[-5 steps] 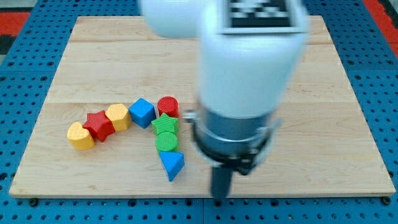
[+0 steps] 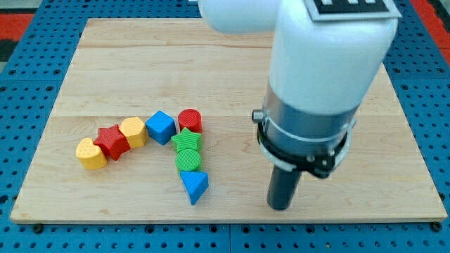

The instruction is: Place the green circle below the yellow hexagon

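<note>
The green circle (image 2: 188, 159) lies on the wooden board (image 2: 225, 70), touching the green star (image 2: 187, 140) above it and the blue triangle (image 2: 195, 186) below it. The yellow hexagon (image 2: 133, 131) sits further to the view's left, between the red star (image 2: 112, 142) and the blue cube (image 2: 161, 127). My tip (image 2: 280, 206) rests on the board near the bottom edge, well to the right of the green circle and the blue triangle, touching no block.
A red cylinder (image 2: 190, 120) sits right of the blue cube, above the green star. A yellow heart (image 2: 91, 154) ends the row at the left. The arm's white body (image 2: 323, 70) hides the upper right of the board. Blue pegboard surrounds the board.
The arm and my tip have moved to the view's right and slightly up. No block has moved.
</note>
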